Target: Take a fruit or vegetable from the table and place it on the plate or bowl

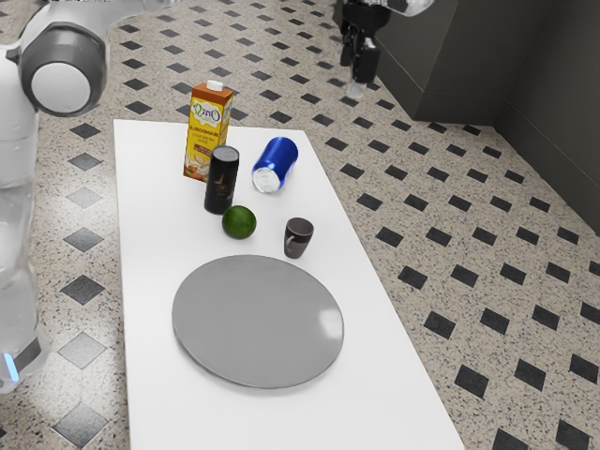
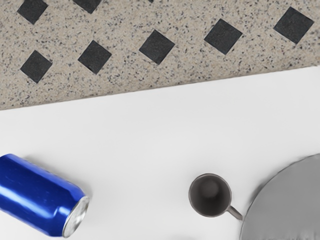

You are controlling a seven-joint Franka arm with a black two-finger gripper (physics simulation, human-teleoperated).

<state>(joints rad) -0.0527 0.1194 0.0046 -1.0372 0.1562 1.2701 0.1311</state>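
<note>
Lime (image 1: 239, 221) sits on the white table (image 1: 150, 197) approx. mid-table, just beyond the far rim of the grey plate (image 1: 258, 321) and not touching it. The gripper (image 1: 360, 82) hangs high over the tiled floor (image 1: 469, 234), past the table's far end and toward the exterior view's right, well apart from the lime. The lime lies nearer the camera and to the exterior view's left of the gripper. Whether the gripper is open or closed can't be told from this angle.

A black can (image 1: 221, 179) stands upright just behind the lime, w/ a juice carton (image 1: 207, 129) upright behind that. A blue can (image 1: 275, 164) lies on its side to the exterior view's right of the black can. A small dark cup (image 1: 298, 236) stands upright near the lime, on its exterior-view right side, just off the plate's far rim.

Wrist view, looking down: the blue can (image 2: 40, 202) on its side, the cup (image 2: 210, 195) w/ its handle toward the plate's rim (image 2: 295, 200), and the table's edge w/ floor tiles beyond.
</note>
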